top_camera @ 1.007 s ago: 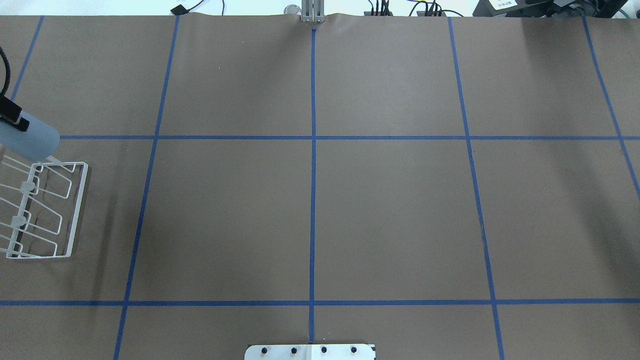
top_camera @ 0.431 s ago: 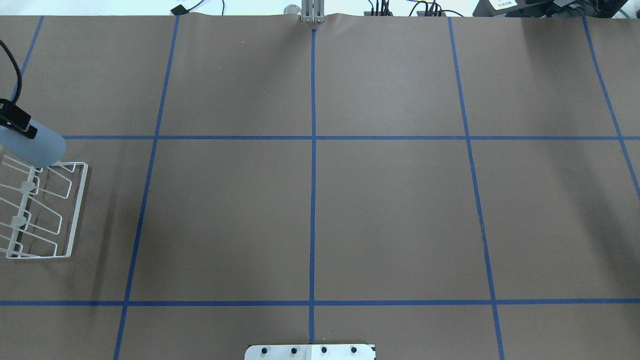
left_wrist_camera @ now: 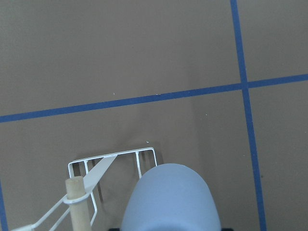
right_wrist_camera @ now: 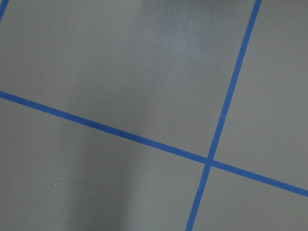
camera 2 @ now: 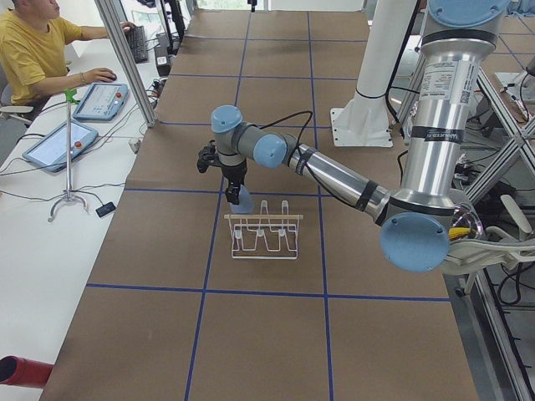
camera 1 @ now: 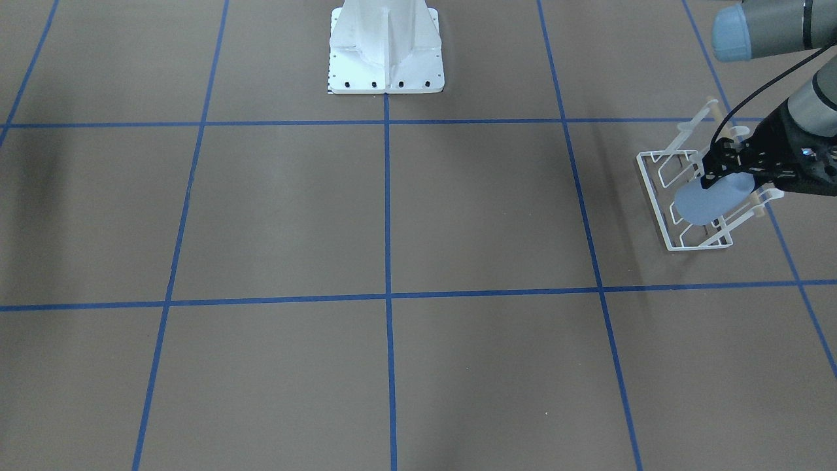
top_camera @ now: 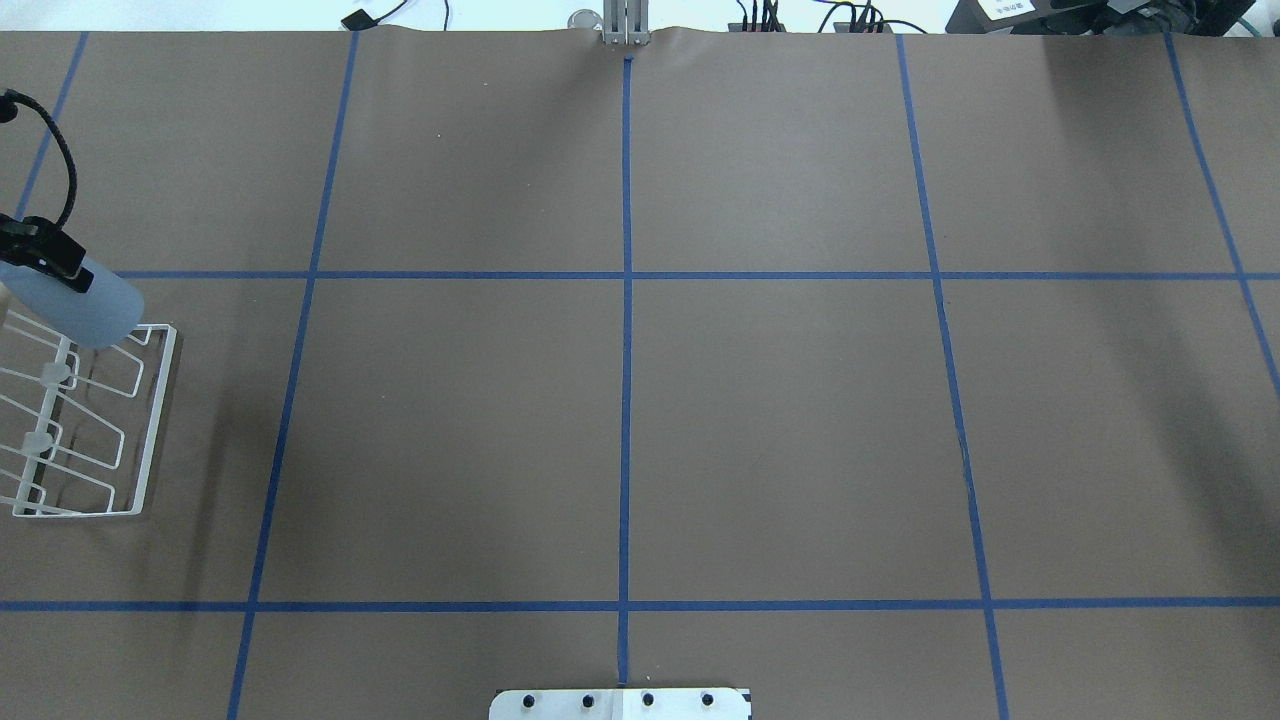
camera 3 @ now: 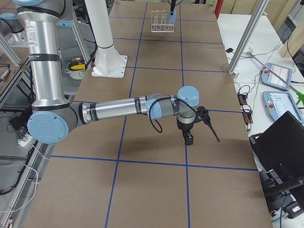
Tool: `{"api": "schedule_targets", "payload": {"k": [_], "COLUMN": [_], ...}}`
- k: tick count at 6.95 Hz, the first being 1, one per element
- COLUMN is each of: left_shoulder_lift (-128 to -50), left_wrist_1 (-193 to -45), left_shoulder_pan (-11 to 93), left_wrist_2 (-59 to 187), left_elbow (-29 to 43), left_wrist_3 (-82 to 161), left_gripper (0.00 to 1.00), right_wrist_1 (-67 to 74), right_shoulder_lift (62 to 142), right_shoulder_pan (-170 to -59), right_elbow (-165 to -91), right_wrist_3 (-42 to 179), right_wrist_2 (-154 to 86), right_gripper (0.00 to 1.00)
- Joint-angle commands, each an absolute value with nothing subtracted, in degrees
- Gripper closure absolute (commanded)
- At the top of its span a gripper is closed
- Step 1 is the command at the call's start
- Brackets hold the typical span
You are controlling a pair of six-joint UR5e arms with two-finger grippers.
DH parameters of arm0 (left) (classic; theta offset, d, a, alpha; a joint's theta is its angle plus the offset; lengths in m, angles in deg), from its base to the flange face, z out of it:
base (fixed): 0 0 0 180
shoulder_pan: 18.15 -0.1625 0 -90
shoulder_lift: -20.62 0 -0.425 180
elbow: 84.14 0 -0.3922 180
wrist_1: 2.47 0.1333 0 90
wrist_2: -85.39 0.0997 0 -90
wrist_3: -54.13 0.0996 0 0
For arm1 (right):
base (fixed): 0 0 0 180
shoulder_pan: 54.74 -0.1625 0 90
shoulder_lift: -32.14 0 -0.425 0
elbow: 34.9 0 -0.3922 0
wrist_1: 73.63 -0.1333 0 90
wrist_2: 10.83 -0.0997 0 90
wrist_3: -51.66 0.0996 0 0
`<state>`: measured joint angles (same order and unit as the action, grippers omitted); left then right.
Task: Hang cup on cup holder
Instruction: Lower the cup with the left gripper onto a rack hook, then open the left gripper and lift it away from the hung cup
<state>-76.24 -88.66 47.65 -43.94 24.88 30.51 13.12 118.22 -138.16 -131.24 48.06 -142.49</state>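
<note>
1. Left pincer [camera 1: 711,178]: clamped on the cup [camera 1: 709,199]. The black fingers grip the cup at its closed end. The open mouth points away from the wrist, as the left wrist view shows [left_wrist_camera: 168,199].

2. Cup position: held off the tabletop [top_camera: 780,420], tilted, at the end of the cup holder [top_camera: 155,420] farther from the robot's base. In the overhead view the cup [top_camera: 95,305] overlaps that end's corner of the white wire frame. In the exterior left view it [camera 2: 242,200] hangs below the pincer [camera 2: 236,185], beside the outermost wire prong. Contact between cup and prong cannot be determined.

3. Cup holder: stands on the tabletop near the edge on the robot's left side. Its rectangular base frame [camera 1: 654,199] lies flat, with the slanted loop prongs rising from it. The wooden rod [left_wrist_camera: 76,192] runs along the top, just beside the cup.

4. Right pincer [camera 3: 188,137]: points downward above bare tabletop, well apart from the cup holder [camera 3: 161,21]. Whether its fingers are apart or together cannot be told. Its wrist camera shows only a crossing of blue tape lines [right_wrist_camera: 209,161].
</note>
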Motion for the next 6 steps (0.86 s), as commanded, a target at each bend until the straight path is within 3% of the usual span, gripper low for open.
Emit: {"api": "schedule_targets", "payload": {"k": [1,2,3,6], "left_shoulder_lift": [-78.07,-79.30,-79.23,-80.01], "left_wrist_1": [-88.77,-88.77,-89.38,-89.48], "left_shoulder_pan": [46.89,46.62,45.84,45.92], "left_wrist_2": [-42.85,-42.76,-42.41,-40.82], "left_elbow": [21.96,20.72,20.62,21.93], "left_wrist_3": [30.84,30.57,30.57,30.75], "left_gripper": [0.30,0.13,0.03,0.02], "right_wrist_1": [13.12,13.12,13.12,13.03], "right_shoulder_lift": [117.93,117.58,117.57,117.40], "right_shoulder_pan": [-137.01,-137.01,-137.01,-137.01], "right_elbow": [-131.22,-131.14,-131.31,-131.48], "right_wrist_3": [49.28,49.55,49.72,51.38], "right_wrist_2": [-142.49,-142.49,-142.49,-143.01], "right_gripper": [0.00,0.00,0.00,0.00]}}
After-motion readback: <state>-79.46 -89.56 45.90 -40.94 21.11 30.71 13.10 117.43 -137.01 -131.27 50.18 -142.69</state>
